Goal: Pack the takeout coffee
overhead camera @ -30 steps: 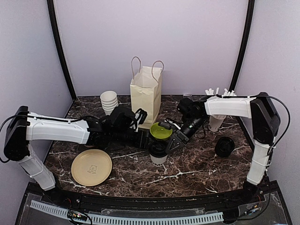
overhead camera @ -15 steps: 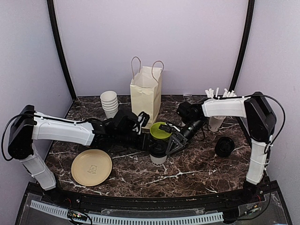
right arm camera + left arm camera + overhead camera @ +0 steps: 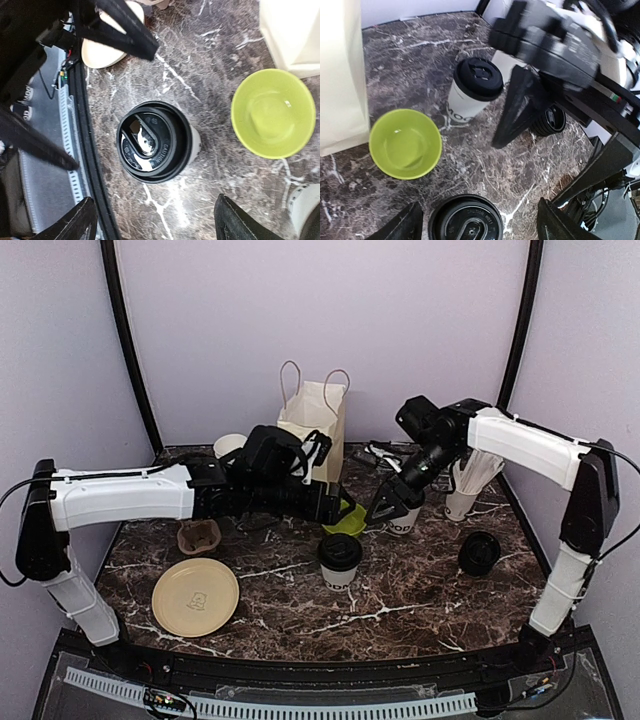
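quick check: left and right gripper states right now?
Left gripper: open, holding nothing.
Right gripper: open, holding nothing.

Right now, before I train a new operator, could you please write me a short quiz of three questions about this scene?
1. True or false: the bag stands upright.
2. How many lidded cups are there?
3. The bowl is: A) empty, B) full of coffee, C) upside down.
Key: 1 true; 2 two; 3 A.
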Available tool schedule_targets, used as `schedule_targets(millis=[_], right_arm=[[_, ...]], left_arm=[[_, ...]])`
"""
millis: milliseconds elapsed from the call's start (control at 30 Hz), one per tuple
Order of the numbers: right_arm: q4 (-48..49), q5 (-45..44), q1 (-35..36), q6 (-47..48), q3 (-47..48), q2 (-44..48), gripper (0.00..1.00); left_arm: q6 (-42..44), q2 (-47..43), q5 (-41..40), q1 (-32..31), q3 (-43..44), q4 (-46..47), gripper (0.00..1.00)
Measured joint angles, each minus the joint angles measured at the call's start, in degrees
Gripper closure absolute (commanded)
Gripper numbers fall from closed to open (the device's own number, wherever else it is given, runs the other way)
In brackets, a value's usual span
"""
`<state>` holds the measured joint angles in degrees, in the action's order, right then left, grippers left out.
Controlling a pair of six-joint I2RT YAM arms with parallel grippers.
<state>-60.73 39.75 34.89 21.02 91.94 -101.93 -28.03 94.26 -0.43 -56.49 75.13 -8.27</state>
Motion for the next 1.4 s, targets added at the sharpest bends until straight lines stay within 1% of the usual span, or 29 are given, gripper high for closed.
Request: schedule_targets(millis=[67,133,233,367,533,667,767,900,1000,1100,1200,1400], right_arm=[[0.92,-2.95,0.72,1.14,-0.48,1.60,0.17],[2.03,-6.82,2.43,2.54,-1.18,2.36,0.15],[3.89,-12.20,6.19,4.52,-1.77,2.29,0.10],[6.82,-17.62,11.43,7.89,-1.81,2.14,0.07],[9.73,-21.11,15.39,11.17,-1.77,0.61,0.06],[10.34,-22.51,16.35,12.17,-1.73,-2.49,0.06],[10.71,-23.37,16.37,12.39,-1.73,-4.44,0.08],[10.91,-23.47,16.37,12.74,-1.73,-4.96,0.16],[11.28,-23.43,16.37,12.87,-1.73,-4.96,0.18],[11.26,-23.04,16.37,12.92,-1.70,-5.01,0.27],[10.91,-22.93,16.39,12.92,-1.44,-5.09,0.28],[9.92,-23.28,16.37,12.55,-1.38,-4.72,0.28]], left_arm=[[0.37,-1.38,-1.86,0.00,-0.39,-0.66,0.19],[0.37,-4.02,-4.42,0.00,-2.56,-1.31,0.19],[-0.17,-9.81,-8.92,0.00,-6.88,-2.14,0.16],[-1.36,-17.73,-15.15,0.00,-10.56,-3.43,0.15],[-2.19,-23.02,-20.85,0.00,-11.93,-5.38,0.14],[-2.23,-24.00,-23.23,0.02,-12.76,-6.78,0.14],[-2.19,-24.00,-24.15,0.07,-13.29,-7.39,0.13],[-1.95,-24.00,-24.68,0.09,-13.49,-8.13,0.13],[-1.70,-24.00,-24.72,0.09,-13.55,-8.13,0.13],[-1.55,-24.00,-24.68,0.09,-13.73,-8.15,0.13],[-1.51,-24.00,-24.59,0.09,-13.77,-8.15,0.13],[-0.94,-24.00,-24.50,0.09,-13.79,-8.13,0.13]])
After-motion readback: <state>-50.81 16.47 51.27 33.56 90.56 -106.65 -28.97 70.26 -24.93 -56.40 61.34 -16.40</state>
